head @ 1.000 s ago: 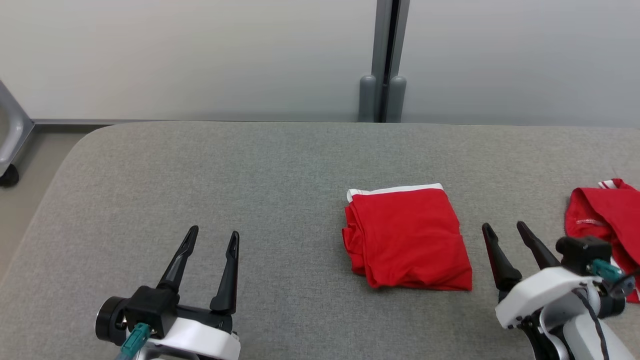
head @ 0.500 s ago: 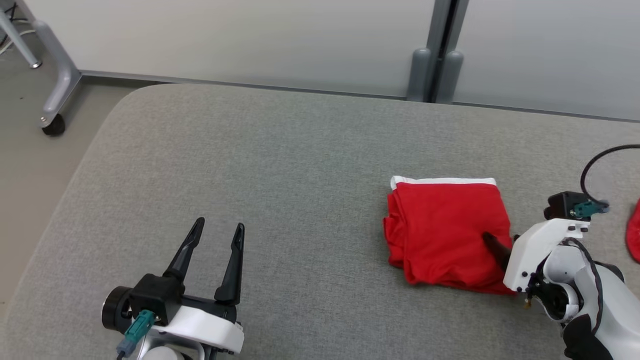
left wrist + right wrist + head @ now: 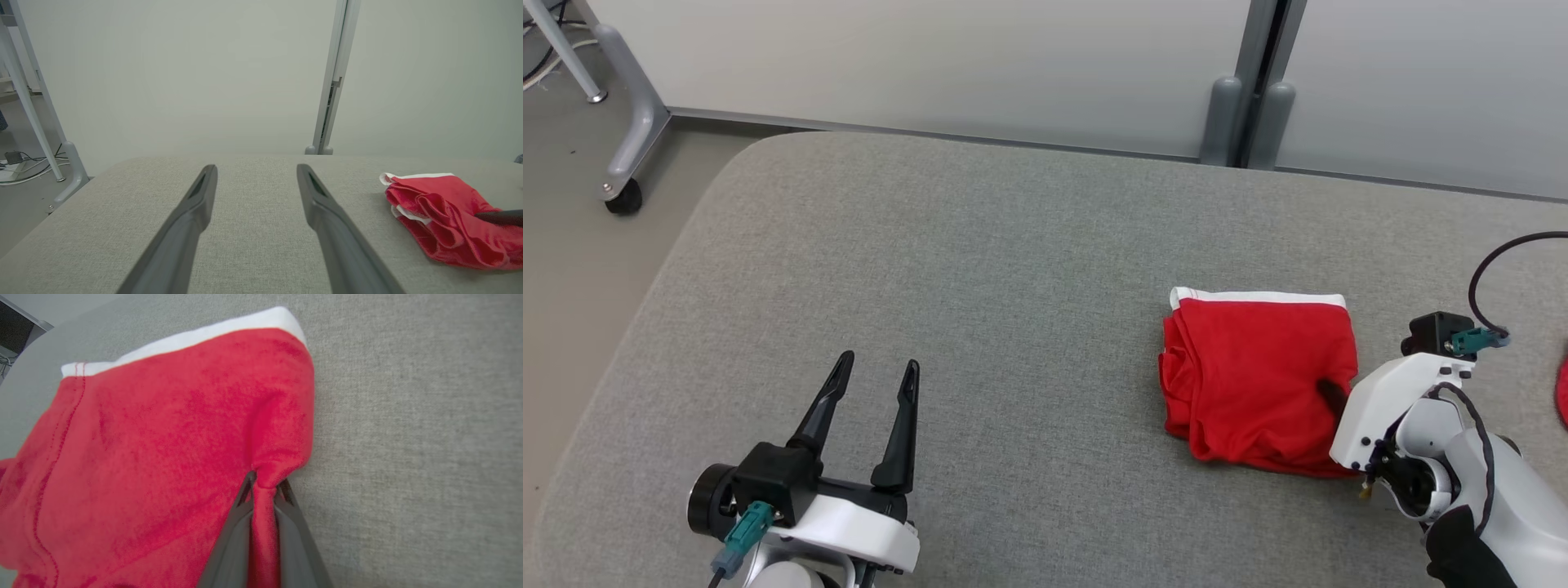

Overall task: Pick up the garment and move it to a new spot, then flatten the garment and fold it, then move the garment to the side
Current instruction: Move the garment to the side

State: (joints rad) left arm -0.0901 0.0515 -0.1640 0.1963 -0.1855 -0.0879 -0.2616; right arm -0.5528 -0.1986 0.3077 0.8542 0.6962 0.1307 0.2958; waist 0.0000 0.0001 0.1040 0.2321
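In the head view, the folded red cloth garment with a white band (image 3: 1258, 376) is seen lying right of centre on the grey fabric-covered worktop (image 3: 980, 269). The right tool (image 3: 1333, 394) is set into its right edge, with the fingers largely hidden behind the pale wrist. The left tool (image 3: 880, 361) is held wide and empty at the lower left, well apart from the cloth. If the garment is dragged by this one edge, the stack is likely to be pulled open.

In the left wrist view, the left tool (image 3: 256, 167) is spread wide over bare worktop. The garment (image 3: 441, 212) is seen at the right, and its side layers look loose and bulging, so they could slide off one another.

In the right wrist view, the right tool (image 3: 265, 479) is closed narrowly on a thin ridge of the garment (image 3: 163, 437). Perhaps only the upper layers are caught, so the lower ones may be left behind, or the pinch may slip. The cloth looks soft and napped, with red stitching along one side and the white band along the far edge.
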